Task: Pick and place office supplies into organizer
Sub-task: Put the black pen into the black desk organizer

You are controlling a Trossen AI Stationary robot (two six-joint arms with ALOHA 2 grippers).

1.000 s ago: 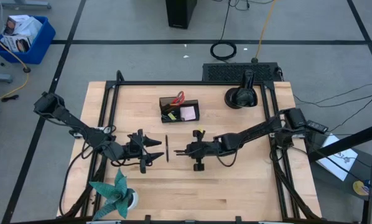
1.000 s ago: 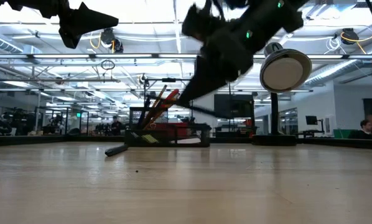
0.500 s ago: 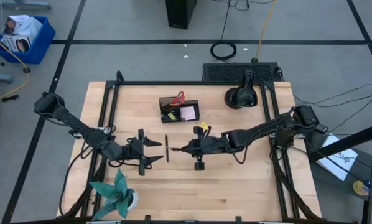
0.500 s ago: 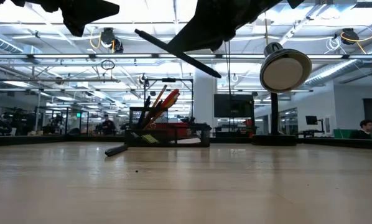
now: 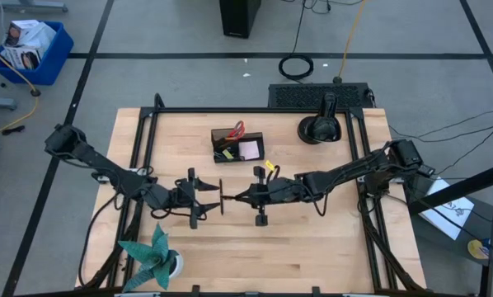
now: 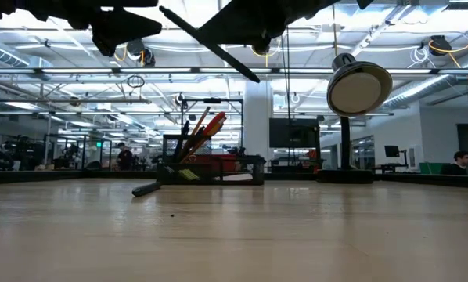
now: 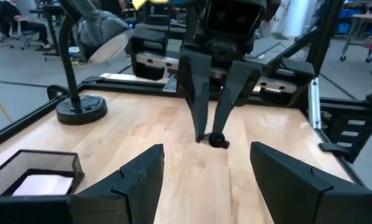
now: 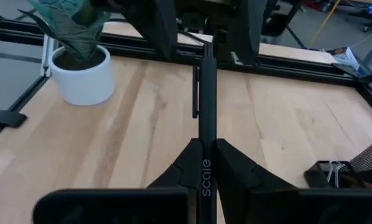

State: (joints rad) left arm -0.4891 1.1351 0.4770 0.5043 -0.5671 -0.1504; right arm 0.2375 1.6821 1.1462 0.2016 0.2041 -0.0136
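Over the pale wood-grain table [image 5: 312,247], the right gripper [image 8: 203,163] has its matte black fingers clamped on a slim black pen [image 8: 206,93], held above mid-table. Facing it, the left gripper [image 7: 204,168] hangs with its wedge-shaped fingers apart and empty. Farther back stands the black mesh organizer [image 5: 238,147], holding orange pencils [image 6: 205,125], red-handled scissors [image 5: 237,129] and a pink sticky pad [image 5: 249,150].

The scene is evenly lit by ceiling lights [image 6: 433,48]; faint shadows are cast on the table [image 5: 312,247], and foreground fingers [image 7: 139,186] are blurred.
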